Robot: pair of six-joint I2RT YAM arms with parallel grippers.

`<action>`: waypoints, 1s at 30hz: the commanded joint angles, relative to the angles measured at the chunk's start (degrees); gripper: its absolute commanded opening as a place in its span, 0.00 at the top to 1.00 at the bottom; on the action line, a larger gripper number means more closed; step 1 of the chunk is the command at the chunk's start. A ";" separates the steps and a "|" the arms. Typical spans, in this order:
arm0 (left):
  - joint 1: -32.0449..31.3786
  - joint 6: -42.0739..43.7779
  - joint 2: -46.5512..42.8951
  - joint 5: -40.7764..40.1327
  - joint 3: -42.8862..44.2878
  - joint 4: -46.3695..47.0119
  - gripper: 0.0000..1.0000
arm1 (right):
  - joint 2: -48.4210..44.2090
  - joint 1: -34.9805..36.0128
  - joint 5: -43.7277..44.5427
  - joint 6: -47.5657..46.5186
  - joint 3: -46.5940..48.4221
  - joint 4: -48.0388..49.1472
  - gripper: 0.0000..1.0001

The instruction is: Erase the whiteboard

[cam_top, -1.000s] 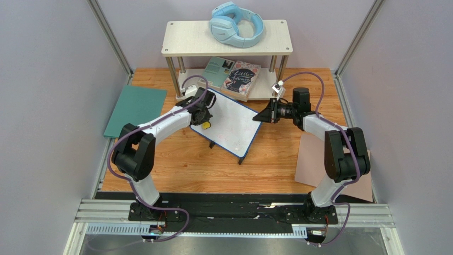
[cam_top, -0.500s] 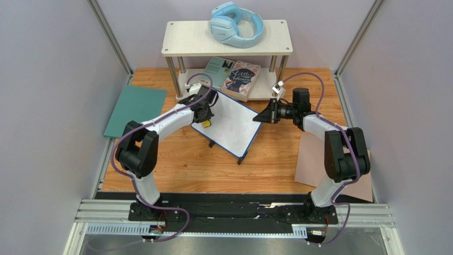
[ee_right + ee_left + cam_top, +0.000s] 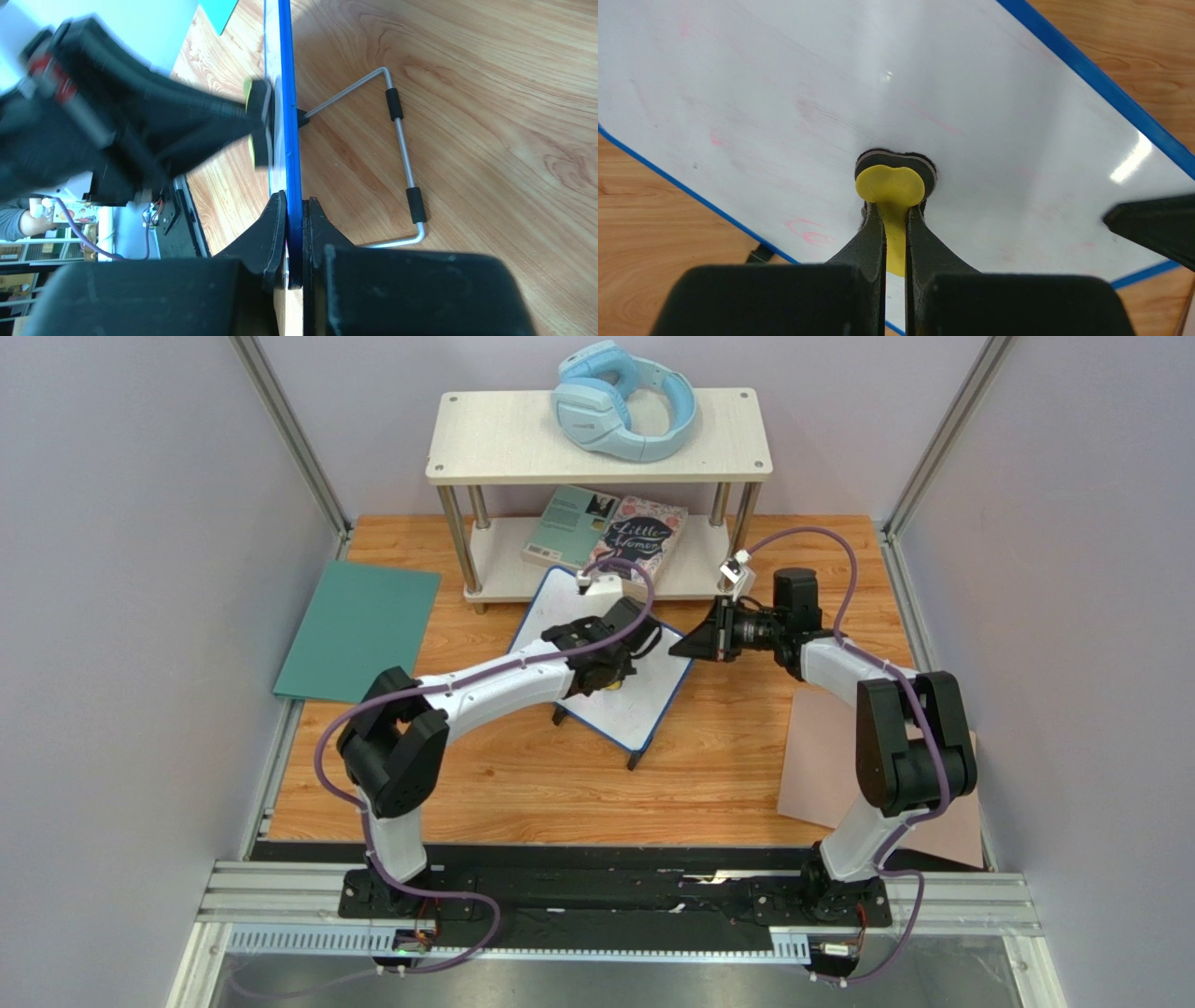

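Note:
The whiteboard (image 3: 558,611), white with a thin blue rim, stands tilted on the wooden table. Faint pink marks (image 3: 806,230) smear its face (image 3: 808,84). My left gripper (image 3: 606,672) is shut on the stem of a yellow eraser (image 3: 889,185), whose dark pad presses on the board near its middle. My right gripper (image 3: 687,647) is shut on the board's right blue edge (image 3: 288,105), one finger on each side. In the right wrist view the eraser (image 3: 260,129) touches the board's face, and the wire stand (image 3: 400,154) props up the back.
A two-level shelf (image 3: 603,437) stands behind the board with blue headphones (image 3: 624,399) on top and a book (image 3: 634,539) below. A teal sheet (image 3: 358,623) lies at the left and a tan-pink sheet (image 3: 828,756) at the right.
My left arm has swept the eraser from the board's left edge rightward to its middle. The right gripper and the board have stayed still.

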 commanded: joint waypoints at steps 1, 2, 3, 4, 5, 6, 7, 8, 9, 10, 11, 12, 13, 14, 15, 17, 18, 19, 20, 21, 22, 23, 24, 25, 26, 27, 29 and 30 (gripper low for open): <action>-6.61 -7.37 8.89 12.27 3.31 8.07 1.00 | 1.63 1.28 7.95 -7.88 -0.26 -0.89 1.00; -8.02 -7.73 10.38 12.53 4.45 8.24 1.00 | 1.54 1.28 8.03 -7.96 -0.17 -0.98 1.00; -8.64 -8.34 10.91 12.53 4.89 7.46 1.00 | 1.45 1.37 8.04 -7.97 -0.26 -0.89 1.00; -9.08 -9.48 11.27 12.62 5.16 7.28 1.00 | 1.45 1.29 8.04 -7.97 -0.17 -0.98 1.00; -9.34 -10.10 11.44 12.36 4.99 6.93 1.00 | 1.36 1.28 8.04 -8.05 -0.26 -0.98 1.00; -9.35 -10.97 11.27 12.01 4.64 6.23 1.00 | 1.28 1.28 8.12 -8.05 -0.35 -0.98 1.00; -9.26 -12.20 10.83 11.40 3.94 6.04 1.00 | 1.36 1.28 8.12 -8.05 -0.35 -0.98 1.00; -9.26 -12.56 9.44 9.74 2.28 5.87 1.00 | 1.19 1.28 8.30 -7.97 -0.35 -0.98 1.00; -9.17 -12.65 8.73 9.11 1.30 5.95 1.00 | 1.19 1.28 8.13 -7.88 -0.44 -0.98 1.00; -9.08 -12.65 8.02 8.50 0.42 5.69 1.00 | 1.27 1.28 8.12 -7.96 -0.44 -0.89 1.00; -8.91 -12.91 6.54 6.75 -0.63 5.00 1.00 | 1.19 1.28 8.21 -7.88 -0.44 -0.89 1.00; -8.30 -13.44 5.74 5.95 -1.25 3.34 1.00 | 1.10 1.28 8.12 -7.88 -0.44 -0.80 1.00; -7.86 -13.88 4.95 5.24 -3.34 3.06 1.00 | 1.10 1.28 8.12 -7.79 -0.52 -0.80 1.00; -7.16 -14.14 3.03 4.80 -4.76 3.32 1.00 | 1.19 1.28 8.12 -7.88 -0.44 -0.80 1.00; -5.67 -14.32 2.14 4.89 -5.90 3.84 1.00 | 1.10 1.37 8.21 -7.79 -0.61 -0.71 1.00; -3.99 -14.94 -0.40 4.80 -9.16 4.02 1.00 | 1.10 1.37 8.12 -7.79 -0.61 -0.71 1.00; -3.20 -15.03 -1.29 4.62 -10.04 4.20 1.00 | 1.01 1.37 8.21 -7.79 -0.61 -0.63 1.00; -1.54 -14.94 -2.00 4.45 -11.61 4.28 1.00 | 1.01 1.37 8.30 -7.88 -0.61 -0.71 1.00; -0.74 -14.94 -3.39 4.10 -12.24 4.29 1.00 | 1.01 1.29 8.21 -7.88 -0.70 -0.71 1.00; 0.14 -15.03 -4.02 3.83 -12.85 4.29 1.00 | 1.01 1.28 8.21 -7.88 -0.70 -0.71 1.00; 1.54 -15.37 -4.63 3.66 -13.99 4.29 1.00 | 1.01 1.37 8.21 -7.88 -0.70 -0.71 1.00; 2.42 -15.29 -5.60 3.48 -14.43 4.63 1.00 | 1.01 1.29 8.21 -7.96 -0.70 -0.63 1.00; 3.13 -15.38 -5.95 3.31 -14.79 4.72 1.00 | 1.10 1.37 8.21 -8.05 -0.70 -0.63 1.00; 3.74 -15.29 -6.22 3.30 -15.14 4.99 1.00 | 1.01 1.37 8.12 -7.97 -0.70 -0.71 1.00; 5.14 -15.46 -6.48 3.13 -15.14 4.73 1.00 | 1.01 1.37 8.12 -8.23 -0.61 -0.80 1.00; 5.68 -15.55 -6.66 2.95 -15.23 4.72 1.00 | 1.01 1.37 8.21 -8.23 -0.70 -0.80 1.00; 7.17 -15.82 -6.66 2.43 -14.97 4.20 1.00 | 1.10 1.28 8.12 -8.32 -0.61 -0.98 1.00; 7.70 -16.25 -6.75 2.08 -14.97 3.85 1.00 | 1.01 1.37 8.04 -8.32 -0.61 -1.06 1.00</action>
